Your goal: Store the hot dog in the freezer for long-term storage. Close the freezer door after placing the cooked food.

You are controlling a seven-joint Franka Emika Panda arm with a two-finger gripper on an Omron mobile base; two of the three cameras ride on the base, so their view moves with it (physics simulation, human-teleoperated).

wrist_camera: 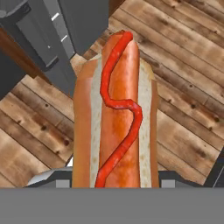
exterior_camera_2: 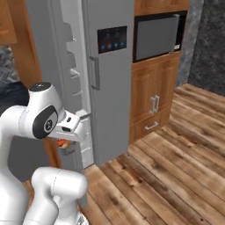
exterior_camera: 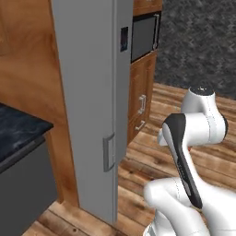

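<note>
Left base view: one freezer door [exterior_camera: 90, 106] is standing swung open, its plain outer face and one bar handle [exterior_camera: 108, 152] showing.
Right base view: the door's inner bins [exterior_camera_2: 70, 74] are showing; one gripper [exterior_camera_2: 66, 143] is holding something orange-red beside them.
Hand view: one hot dog [wrist_camera: 116, 118] is running lengthwise away from the camera, jaws gripping its near end above the wood floor [wrist_camera: 183, 109].

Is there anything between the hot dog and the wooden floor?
No. In the hand view the orange-red sausage in its tan bun hangs in the air, with just bare brown wooden floor planks behind it.
</note>
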